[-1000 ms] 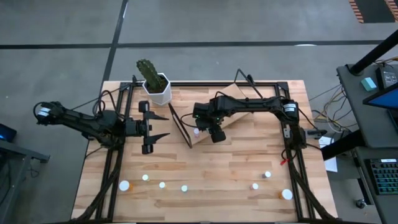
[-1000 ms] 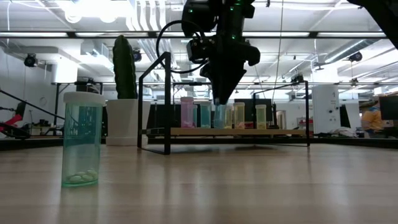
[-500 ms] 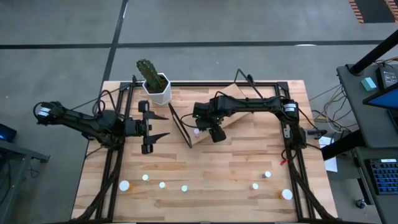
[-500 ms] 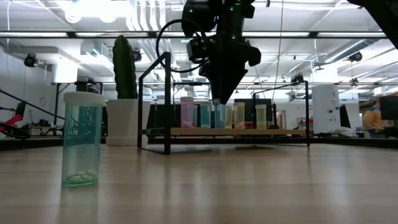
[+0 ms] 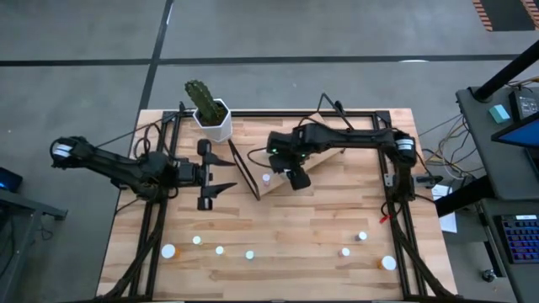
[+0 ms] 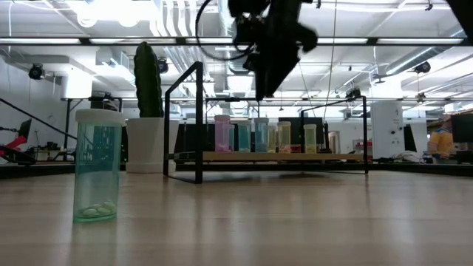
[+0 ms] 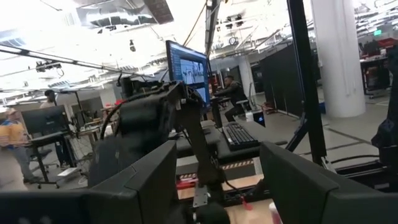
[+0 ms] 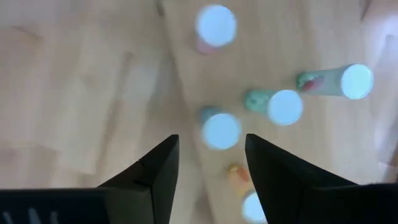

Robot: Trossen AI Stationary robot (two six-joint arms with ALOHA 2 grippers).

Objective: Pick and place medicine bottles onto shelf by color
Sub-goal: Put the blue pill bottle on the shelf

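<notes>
Bottles numbered at least seven loose on the bench in the high view, strung along its near edge, all well apart from both sets of fingers: white-capped ones, the largest at either end. On the shelf the low view showed at least six upright bottles in a row, pink, two bluish-green, then yellowish, each with a pale cap. One larger green bottle with pale pills at its bottom stood alone close to the low camera. The right gripper hung above the shelf, its fingers spread and empty, a white-capped bottle on the board directly below the gap between them and three more caps just beyond. The left gripper waited beside the shelf's end, fingers open, holding nothing. The shelf was a light-wood board in a thin black wire frame. A cactus in a white pot stood at the plank bench's far edge; beyond lay a workshop with monitors, desks and people.
</notes>
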